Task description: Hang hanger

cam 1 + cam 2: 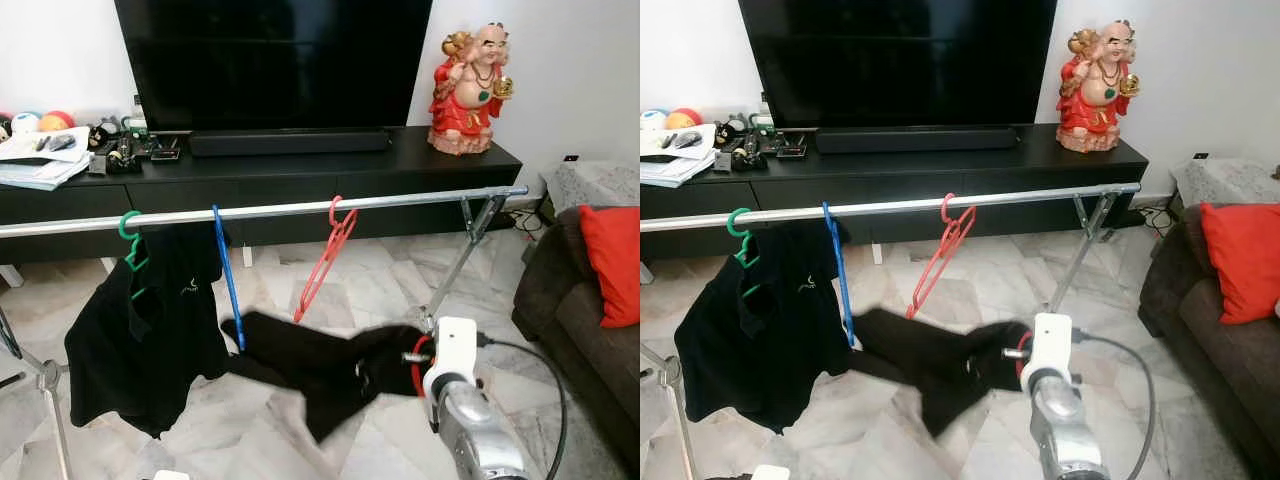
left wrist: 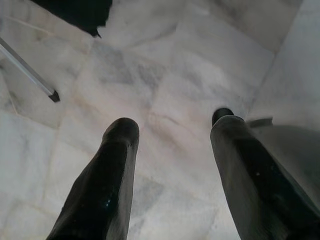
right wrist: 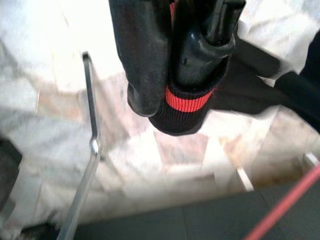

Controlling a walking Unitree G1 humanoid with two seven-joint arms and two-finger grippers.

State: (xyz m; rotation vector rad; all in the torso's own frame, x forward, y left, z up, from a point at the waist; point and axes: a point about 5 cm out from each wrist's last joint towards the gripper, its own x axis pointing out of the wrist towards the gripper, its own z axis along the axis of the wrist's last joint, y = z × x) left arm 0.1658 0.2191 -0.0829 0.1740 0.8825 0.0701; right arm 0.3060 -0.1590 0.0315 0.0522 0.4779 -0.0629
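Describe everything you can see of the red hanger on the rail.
The red hanger is thin and looks like plastic. It is bare, carrying no clothing. Its hook sits over the silver rail, to the right of the blue hanger. It hangs tilted, its body slanting down to the left toward the floor. Only the rail touches it; the black garment below looks separate.

Black garment (image 1: pixel 320 365) is motion-blurred; drying rail (image 1: pixel 60 226) cut off left

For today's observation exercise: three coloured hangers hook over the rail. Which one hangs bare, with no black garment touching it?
The red hanger, nearest the stand's right end. The green hanger carries a black shirt; the blue hanger meets black cloth.
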